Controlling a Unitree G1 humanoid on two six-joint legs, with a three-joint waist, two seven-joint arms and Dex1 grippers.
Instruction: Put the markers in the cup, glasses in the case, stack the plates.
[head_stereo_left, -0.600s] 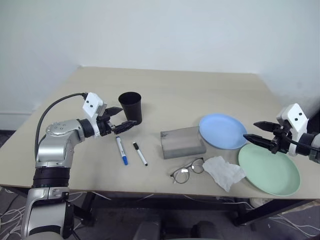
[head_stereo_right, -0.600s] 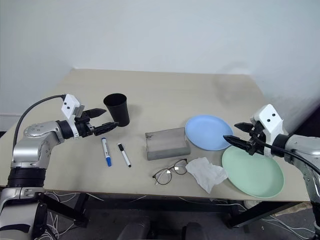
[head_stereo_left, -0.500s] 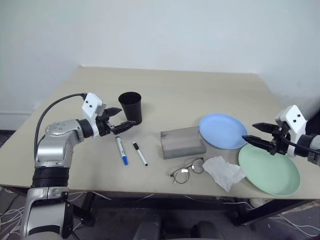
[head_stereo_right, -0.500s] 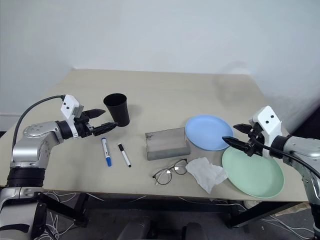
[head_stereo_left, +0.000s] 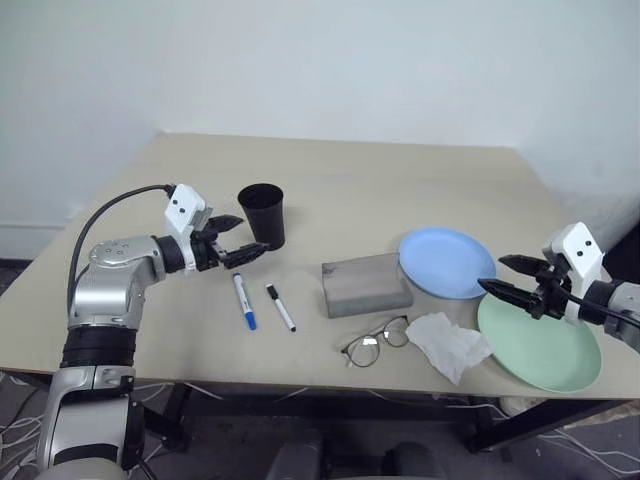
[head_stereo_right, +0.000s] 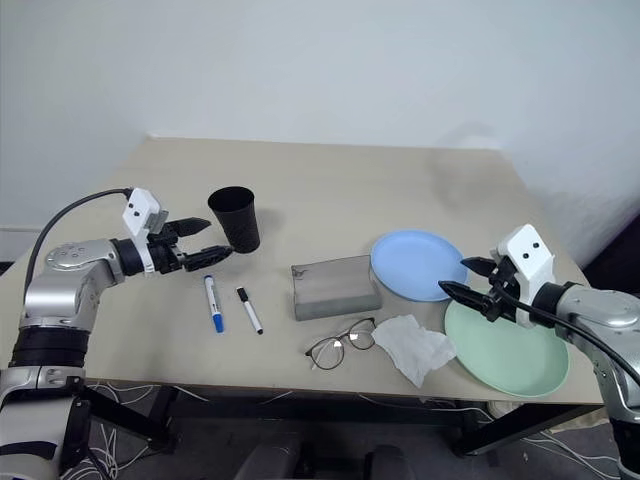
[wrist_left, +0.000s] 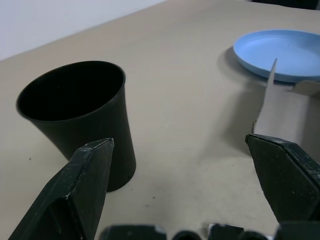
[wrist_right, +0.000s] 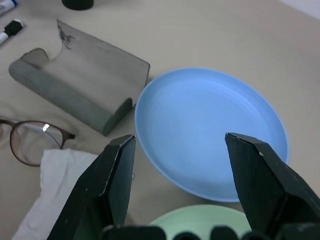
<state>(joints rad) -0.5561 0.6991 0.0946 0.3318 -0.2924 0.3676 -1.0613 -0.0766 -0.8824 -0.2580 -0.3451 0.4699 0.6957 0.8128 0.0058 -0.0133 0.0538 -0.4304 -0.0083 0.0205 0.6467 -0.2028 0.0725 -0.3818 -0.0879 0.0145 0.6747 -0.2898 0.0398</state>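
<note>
Plates lie unstacked at the right: the blue plate (head_stereo_left: 446, 262) just beyond the green plate (head_stereo_left: 540, 340). The right gripper (head_stereo_left: 508, 277), spread and empty, is poised between them; the blue rim is best pinched squarely. The left gripper (head_stereo_left: 240, 240) is held spread by the cup (head_stereo_left: 261, 214).

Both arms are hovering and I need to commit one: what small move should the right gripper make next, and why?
Probably ease the open right gripper down to the round light blue plastic plate's near rim. That plate lies beside the pale mint green plate, not stacked, and the gripper hangs at their meeting edges, empty.
</note>
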